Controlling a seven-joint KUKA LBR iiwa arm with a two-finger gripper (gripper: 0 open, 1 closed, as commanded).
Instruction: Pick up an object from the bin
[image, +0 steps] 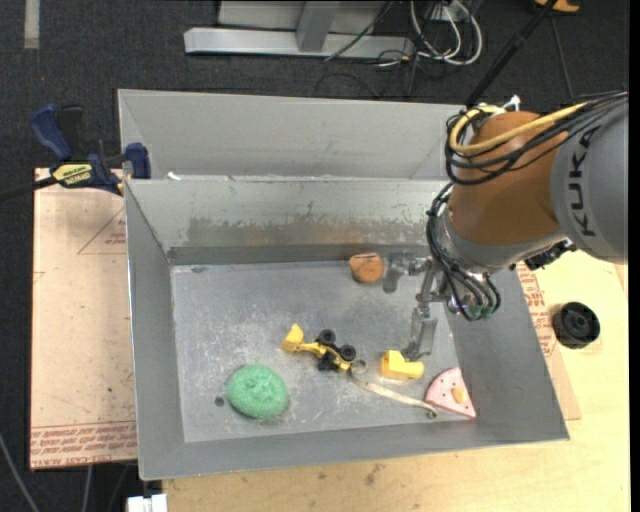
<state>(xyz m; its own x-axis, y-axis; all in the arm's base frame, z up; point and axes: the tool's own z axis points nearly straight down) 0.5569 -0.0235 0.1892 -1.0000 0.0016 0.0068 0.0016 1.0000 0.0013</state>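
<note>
The small yellow block (400, 367) lies on the floor of the grey metal bin (250, 300), in its near right part. The gripper (418, 345) hangs directly over the block's far right edge, its slim metal tip coming down to the block's top in this view. Whether it actually touches the block cannot be told. Nor can it be told how far open the gripper stands, and nothing can be seen held in it.

Just to the right of the block and a little nearer lies a pink wedge (450, 392) with an orange spot on it, close against the bin's right wall. A pale, curved strip (395, 394) runs along the floor from left of the block past its near side towards the wedge. To the left of the block sits a yellow and black toy (320, 350), apart from it. Further left and nearer, well apart, is a round green scrub pad (258, 390). A tan lump (367, 267) rests at the foot of the far wall, to the left of the gripper's upper part.

The arm (600, 190) enters from the right, its wrist under a rounded orange cover (500, 190) with yellow cables (480, 125) looped over the top.
</note>
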